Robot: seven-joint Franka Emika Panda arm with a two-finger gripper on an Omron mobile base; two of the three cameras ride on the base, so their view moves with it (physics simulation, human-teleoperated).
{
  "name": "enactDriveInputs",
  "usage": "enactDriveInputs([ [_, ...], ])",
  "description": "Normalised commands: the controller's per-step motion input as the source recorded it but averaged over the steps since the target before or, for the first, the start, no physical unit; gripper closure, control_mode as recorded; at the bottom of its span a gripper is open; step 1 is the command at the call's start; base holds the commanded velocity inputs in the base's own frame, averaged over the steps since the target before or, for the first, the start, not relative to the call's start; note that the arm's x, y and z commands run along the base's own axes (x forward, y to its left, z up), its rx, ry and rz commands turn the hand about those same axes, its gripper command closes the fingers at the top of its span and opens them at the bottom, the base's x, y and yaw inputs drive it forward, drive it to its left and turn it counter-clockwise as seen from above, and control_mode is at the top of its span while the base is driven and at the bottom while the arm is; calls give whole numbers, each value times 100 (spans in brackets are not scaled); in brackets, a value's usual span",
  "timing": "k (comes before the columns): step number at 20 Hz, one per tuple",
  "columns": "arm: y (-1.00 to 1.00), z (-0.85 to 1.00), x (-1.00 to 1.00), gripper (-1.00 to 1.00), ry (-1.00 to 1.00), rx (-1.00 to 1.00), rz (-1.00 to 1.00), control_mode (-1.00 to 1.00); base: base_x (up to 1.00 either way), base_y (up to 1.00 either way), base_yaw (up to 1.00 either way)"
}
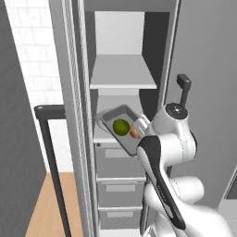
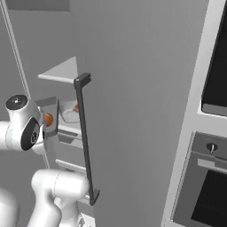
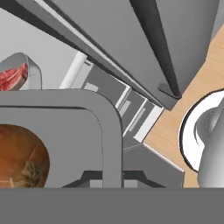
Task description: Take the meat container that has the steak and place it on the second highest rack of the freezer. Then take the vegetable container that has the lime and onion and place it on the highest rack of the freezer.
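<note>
The dark-grey vegetable container hangs tilted in front of the open freezer, below the highest rack, with the lime and the onion in it. In the hand view my gripper is shut on the tray's rim, and the onion lies close beside it. Behind the tray, the meat container with the steak sits on the lower shelf. The right base view shows the tub, the steak and the onion.
Grey drawers stack below the shelves. The open freezer door with its dark bar handle stands at the left, over wood floor. A second bar handle is close to my arm, and black wall ovens stand at the right.
</note>
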Motion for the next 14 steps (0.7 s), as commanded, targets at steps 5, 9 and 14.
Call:
enactDriveInputs([
  [5,0,0,0,100,0,0,0,100,5,33,-5],
  [9,8,28,0,100,-12,-5,-9,-100,0,0,-6],
  [14,3,96,-19,100,-21,-5,-24,-100,0,0,0],
])
